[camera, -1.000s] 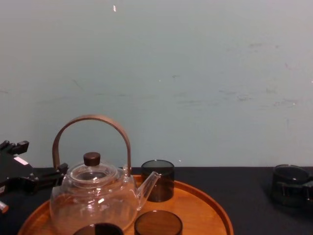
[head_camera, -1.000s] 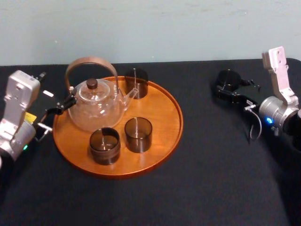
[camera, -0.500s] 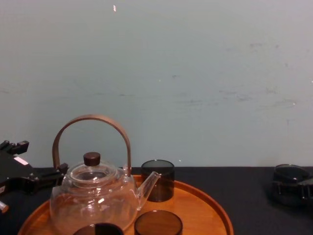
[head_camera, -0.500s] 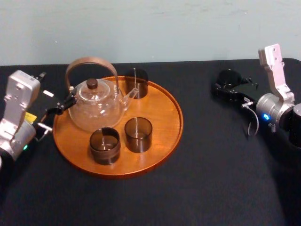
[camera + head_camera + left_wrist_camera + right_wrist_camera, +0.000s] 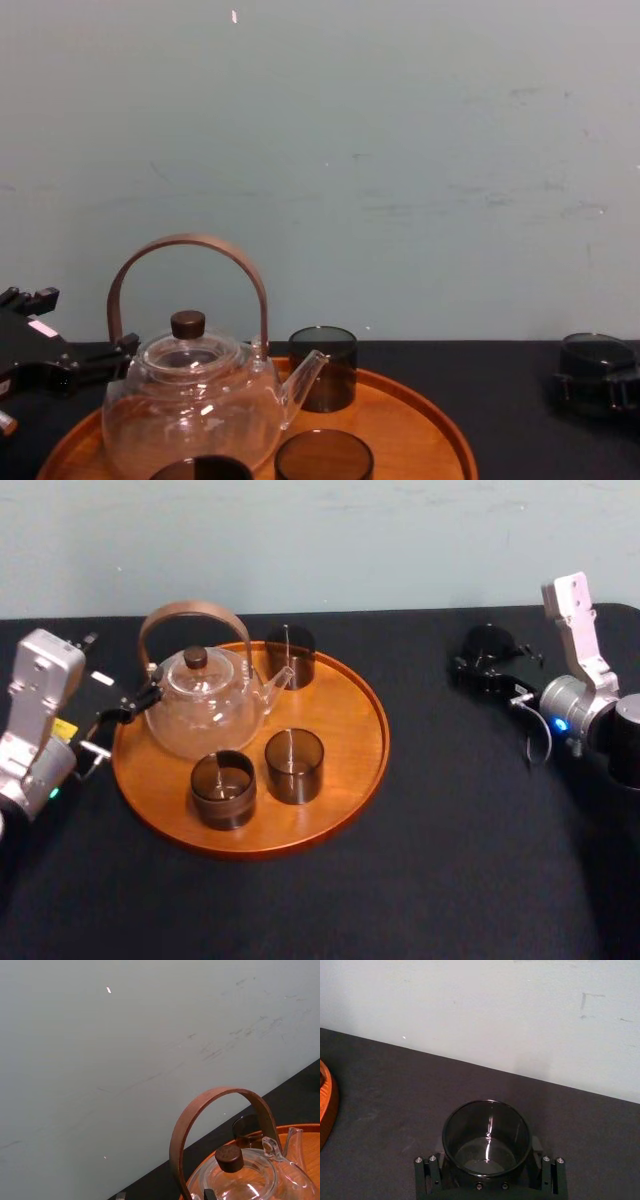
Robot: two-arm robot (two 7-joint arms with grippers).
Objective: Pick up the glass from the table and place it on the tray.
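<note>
**Step in hand: secure the grip, then lift.**

1. My right claw [image 5: 487, 1162] sits at the far right of the desk [image 5: 450, 830], well apart from the tray [image 5: 350, 720]. It is fully open around the smoked glass [image 5: 486, 1135]. One finger [image 5: 427, 1175] stands at each side of the wall, low on the body, and the glass is seated deep between them. I judge the grip still open. The glass stands upright and, as far as I can tell, rests on the desk.
2. Apply only enough squeeze to stop slipping. The wall is smooth, so I expect it to slide if I tilt.
3. Lift straight up and keep the rim level.
4. Carry leftward high enough to clear the tray's raised rim.
5. Set down on the bare right part of the tray. The glass teapot [image 5: 200, 715] and three smoked glasses [image 5: 294, 765] occupy the left and middle, so the approach must avoid them.
6. Spread the fingers only once the base is flat on the wood.

My left claw [image 5: 135, 705] is parked at the tray's left edge, just beside the teapot.
</note>
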